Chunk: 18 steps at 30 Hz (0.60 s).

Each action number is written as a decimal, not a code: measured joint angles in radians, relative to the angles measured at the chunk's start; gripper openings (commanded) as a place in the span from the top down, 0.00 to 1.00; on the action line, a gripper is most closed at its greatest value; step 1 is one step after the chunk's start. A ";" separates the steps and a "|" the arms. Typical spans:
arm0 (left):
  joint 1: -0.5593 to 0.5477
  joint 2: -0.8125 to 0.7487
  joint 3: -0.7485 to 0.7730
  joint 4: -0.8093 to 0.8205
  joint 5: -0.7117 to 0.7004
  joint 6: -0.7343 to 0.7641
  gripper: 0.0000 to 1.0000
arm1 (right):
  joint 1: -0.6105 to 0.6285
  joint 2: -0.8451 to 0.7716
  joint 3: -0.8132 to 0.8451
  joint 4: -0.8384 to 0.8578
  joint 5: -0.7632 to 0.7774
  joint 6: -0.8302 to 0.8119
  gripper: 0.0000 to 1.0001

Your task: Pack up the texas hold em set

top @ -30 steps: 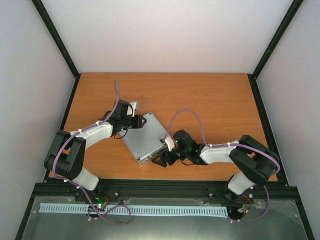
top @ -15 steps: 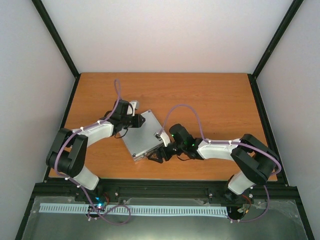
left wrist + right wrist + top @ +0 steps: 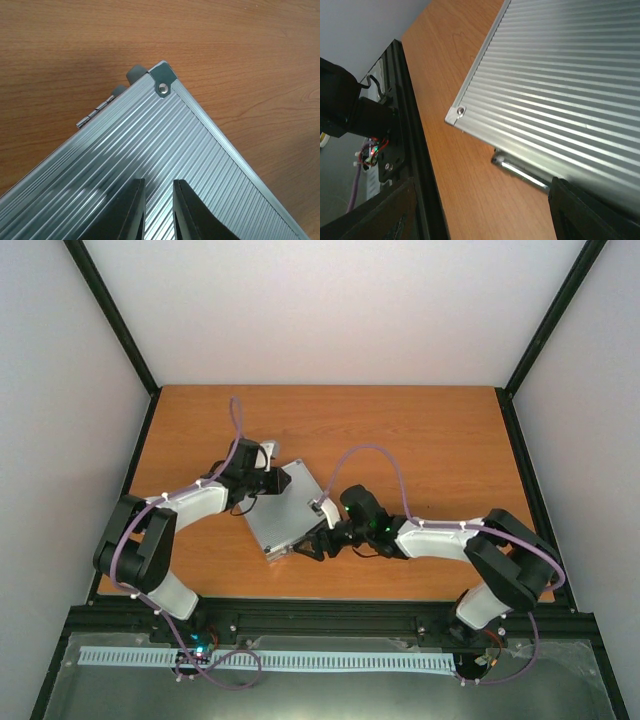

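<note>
White walls (image 3: 330, 310) and a black frame (image 3: 108, 310) box in the orange wood desk (image 3: 430, 440) I'm working over. My two arms reach in from the near edge. The left arm (image 3: 190, 502) bends toward the middle, and the right arm (image 3: 440, 540) stretches leftward. Between them lies the case (image 3: 285, 512), left of the desk's middle. It is closed, flat on the wood and turned diagonally, with its ribbed silver lid up.

My left fingers (image 3: 134, 205) sit over the lid near the case's far corner. Only a narrow gap separates them and they hold nothing. My right fingers (image 3: 385, 212) are at the case's near-right side, spread wide. One is over bare desk by the frame, the other against the case's edge, and they grip nothing.

On the left wrist view I see a hinge (image 3: 95, 114) along one side and a rivet (image 3: 162, 88) in the corner cap. The right wrist view shows a metal fitting (image 3: 520, 172) under the near edge.
</note>
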 measured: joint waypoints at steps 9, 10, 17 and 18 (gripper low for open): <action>0.003 -0.005 0.175 -0.220 -0.066 -0.009 0.46 | 0.000 -0.121 -0.105 -0.007 0.025 0.008 0.25; 0.006 -0.003 0.203 -0.232 -0.073 -0.009 0.46 | 0.000 -0.128 -0.109 -0.007 0.028 0.008 0.25; 0.097 0.091 0.402 -0.260 -0.091 -0.007 0.55 | 0.000 -0.140 -0.117 -0.012 0.031 0.017 0.26; 0.106 0.117 0.419 -0.262 -0.093 -0.005 0.57 | 0.000 -0.140 -0.119 -0.013 0.031 0.019 0.26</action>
